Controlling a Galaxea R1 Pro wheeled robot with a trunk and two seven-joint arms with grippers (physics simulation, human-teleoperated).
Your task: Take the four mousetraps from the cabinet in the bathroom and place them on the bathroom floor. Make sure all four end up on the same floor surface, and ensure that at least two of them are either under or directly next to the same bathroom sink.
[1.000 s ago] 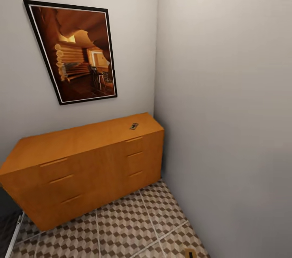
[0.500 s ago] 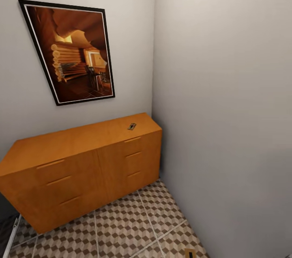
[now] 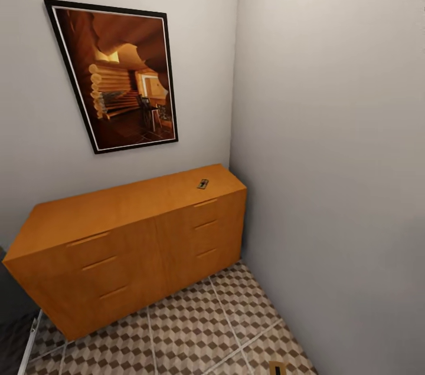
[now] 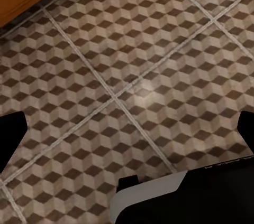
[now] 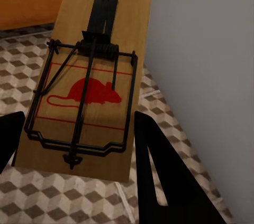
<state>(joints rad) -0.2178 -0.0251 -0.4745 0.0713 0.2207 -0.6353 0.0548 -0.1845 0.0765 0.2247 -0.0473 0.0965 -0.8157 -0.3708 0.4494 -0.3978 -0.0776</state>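
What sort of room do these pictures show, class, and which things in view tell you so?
Probably a tiled corner of a home, possibly a bathroom: cube-patterned brown and beige floor tiles, a long orange-brown wooden cabinet against plain pale walls, and a black-framed picture above it.

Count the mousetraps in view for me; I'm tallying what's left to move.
2. One mousetrap lies on the cabinet top near its right end; the second trap sits between the right gripper's fingers, above the floor by the wall. Others may be hidden.
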